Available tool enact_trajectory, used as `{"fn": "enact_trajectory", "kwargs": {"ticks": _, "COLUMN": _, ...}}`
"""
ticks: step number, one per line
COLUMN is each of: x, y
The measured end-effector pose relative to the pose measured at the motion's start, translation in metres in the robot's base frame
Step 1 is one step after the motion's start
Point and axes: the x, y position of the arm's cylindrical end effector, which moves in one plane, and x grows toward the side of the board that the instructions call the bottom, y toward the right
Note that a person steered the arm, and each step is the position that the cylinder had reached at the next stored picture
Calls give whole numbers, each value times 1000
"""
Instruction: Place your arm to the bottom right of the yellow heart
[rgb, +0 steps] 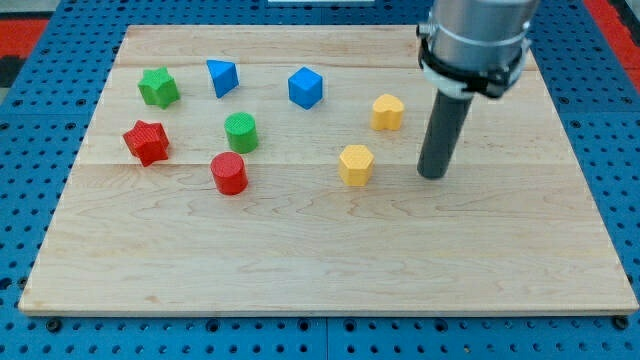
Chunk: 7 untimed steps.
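The yellow heart (388, 112) lies on the wooden board, right of centre in the upper half. My tip (433, 176) rests on the board below and to the right of the heart, with a small gap between them. A yellow hexagonal block (356, 164) lies just left of my tip, below the heart. The rod rises from the tip to the arm's grey body at the view's top right.
On the board's (320, 270) left half lie a green star (158, 87), a blue triangle (221, 76), a red star (146, 141), a green cylinder (241, 132) and a red cylinder (229, 172). A blue cube (305, 87) sits at top centre.
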Motion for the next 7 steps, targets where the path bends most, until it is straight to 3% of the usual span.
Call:
{"fn": "enact_trajectory", "kwargs": {"ticks": 1, "x": -35, "y": -24}}
{"fn": "enact_trajectory", "kwargs": {"ticks": 7, "x": -42, "y": -10}}
